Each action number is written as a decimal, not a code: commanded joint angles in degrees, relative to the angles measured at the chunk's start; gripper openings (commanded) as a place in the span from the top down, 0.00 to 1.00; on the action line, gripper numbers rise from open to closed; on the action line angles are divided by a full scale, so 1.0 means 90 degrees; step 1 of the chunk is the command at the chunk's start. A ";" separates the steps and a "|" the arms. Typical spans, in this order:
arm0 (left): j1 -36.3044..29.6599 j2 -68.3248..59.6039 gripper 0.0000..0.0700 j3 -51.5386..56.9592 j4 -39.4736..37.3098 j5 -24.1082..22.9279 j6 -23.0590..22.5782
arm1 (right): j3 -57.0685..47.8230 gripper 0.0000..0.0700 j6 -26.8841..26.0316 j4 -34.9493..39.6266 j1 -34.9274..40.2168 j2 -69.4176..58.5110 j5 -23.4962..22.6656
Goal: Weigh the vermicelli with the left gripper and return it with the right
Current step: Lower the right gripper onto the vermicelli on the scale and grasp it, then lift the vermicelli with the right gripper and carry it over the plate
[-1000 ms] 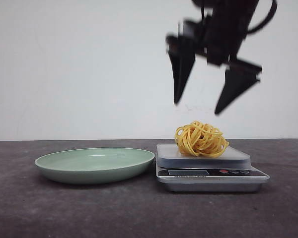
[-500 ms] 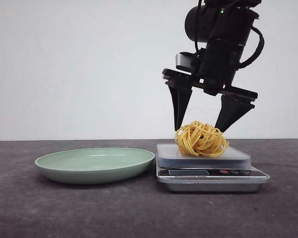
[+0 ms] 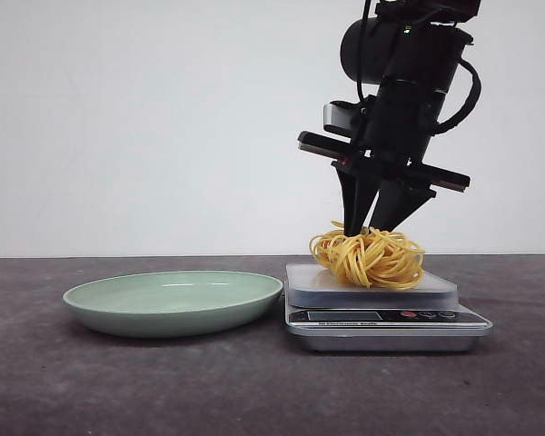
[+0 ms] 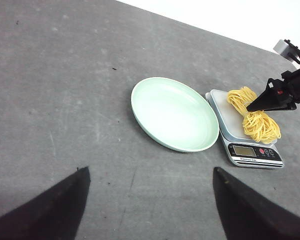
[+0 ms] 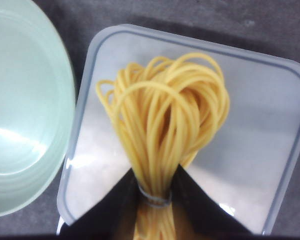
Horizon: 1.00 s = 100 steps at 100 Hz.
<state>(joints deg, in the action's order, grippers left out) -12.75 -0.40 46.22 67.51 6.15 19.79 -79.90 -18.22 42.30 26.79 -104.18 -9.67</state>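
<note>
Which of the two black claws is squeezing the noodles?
The right gripper, shut on the vermicelli atop the scale. The left gripper hangs open, away from them.

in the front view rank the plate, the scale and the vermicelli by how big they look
1. Pale green plate, widest of the three.
2. Scale, slightly narrower than the plate but taller; they sit side by side, so nearness hardly skews this.
3. Vermicelli, clearly smallest, resting on the scale's platform with the right gripper's jaws closed on it.
</note>
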 commanded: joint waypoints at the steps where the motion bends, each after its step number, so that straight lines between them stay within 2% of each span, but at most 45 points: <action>1: 0.0005 0.0000 0.34 0.0034 -0.0070 -0.0012 -0.0107 | -0.0136 1.00 0.0075 -0.0017 0.0068 -0.0070 -0.0015; 10: 0.0005 0.0000 0.34 0.0034 -0.0070 -0.0012 -0.0107 | -0.0136 1.00 0.0124 -0.0083 0.0153 0.0104 0.0134; 32: 0.0005 0.0000 0.34 0.0036 -0.0075 -0.0010 -0.0104 | -0.0138 1.00 0.0143 -0.0279 0.0454 0.0787 0.0121; 53: 0.0005 0.0000 0.34 0.0034 -0.0078 -0.0010 -0.0104 | -0.0274 1.00 0.0141 -0.0466 0.1122 0.1018 0.0090; 78: 0.0005 0.0000 0.34 0.0036 -0.0095 -0.0010 -0.0104 | -0.0410 1.00 -0.0158 -0.1834 0.1970 0.1010 0.0197; 100: 0.0005 0.0000 0.34 0.0036 -0.0097 0.0027 -0.0095 | -0.1095 1.00 -0.0143 -0.1588 0.2047 0.0488 0.0202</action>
<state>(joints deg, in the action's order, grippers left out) -12.75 -0.40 46.22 67.44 6.20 19.49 -86.80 -18.96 27.53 44.91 -96.95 -8.08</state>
